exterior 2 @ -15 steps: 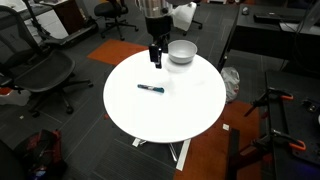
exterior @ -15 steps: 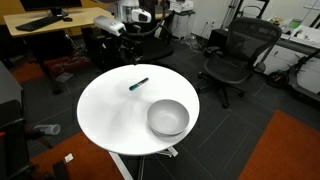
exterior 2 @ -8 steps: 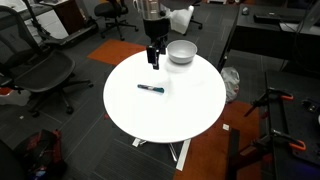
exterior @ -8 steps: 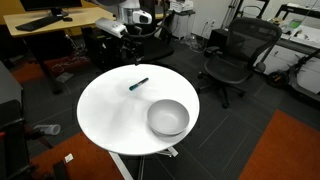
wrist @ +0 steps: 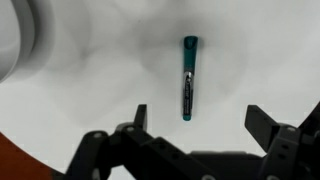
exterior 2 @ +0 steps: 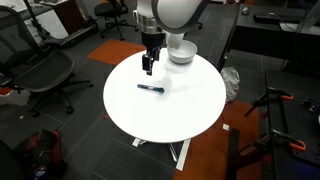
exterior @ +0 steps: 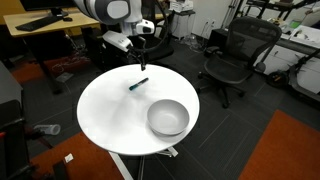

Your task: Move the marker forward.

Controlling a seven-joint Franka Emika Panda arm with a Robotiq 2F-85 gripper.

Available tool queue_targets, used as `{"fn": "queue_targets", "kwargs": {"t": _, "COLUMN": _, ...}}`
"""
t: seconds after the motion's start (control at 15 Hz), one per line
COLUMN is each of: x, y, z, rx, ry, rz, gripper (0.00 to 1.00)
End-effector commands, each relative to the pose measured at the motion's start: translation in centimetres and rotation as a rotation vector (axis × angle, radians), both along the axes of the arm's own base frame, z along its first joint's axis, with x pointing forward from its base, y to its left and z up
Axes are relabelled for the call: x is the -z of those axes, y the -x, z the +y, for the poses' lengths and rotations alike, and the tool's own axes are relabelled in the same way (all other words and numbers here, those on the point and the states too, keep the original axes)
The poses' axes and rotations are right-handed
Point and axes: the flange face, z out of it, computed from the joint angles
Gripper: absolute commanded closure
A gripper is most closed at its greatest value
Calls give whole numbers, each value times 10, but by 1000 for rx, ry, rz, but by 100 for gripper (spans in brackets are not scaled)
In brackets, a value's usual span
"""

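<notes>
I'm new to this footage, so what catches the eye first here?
A round white table fills the scene, carrying a small teal marker near one edge and a grey bowl. The gripper hangs open above the marker, not touching it.

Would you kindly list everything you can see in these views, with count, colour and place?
Table: one, white, round, in the middle of the scene.
Marker: one, dark with a teal-blue section, lying flat on the table, apart from the bowl.
Bowl: one, grey, upright on the table near its edge.
Office chairs: several, black, on the floor beside the table.
Desk: one, wooden top, behind the table.
Arm: one, white, reaching over the table's edge.
Gripper: one, black, open and holding nothing, above the table close to the marker.
</notes>
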Motion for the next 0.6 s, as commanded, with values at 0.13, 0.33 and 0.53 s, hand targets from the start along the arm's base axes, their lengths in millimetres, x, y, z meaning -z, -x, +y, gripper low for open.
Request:
{"fn": "queue_targets", "kwargs": {"t": 0.13, "x": 34, "y": -3, "z": 1, "rx": 12, "ry": -10, "rz": 19, "gripper": 0}}
{"fn": "queue_targets", "kwargs": {"t": 0.33, "x": 51, "y": -7, "z": 1, "rx": 13, "ry": -21, "rz": 35, "gripper": 0}}
{"fn": "queue_targets", "kwargs": {"t": 0.53, "x": 64, "y": -12, "z": 4, "rx": 13, "ry": -37, "rz": 49, "gripper": 0}}
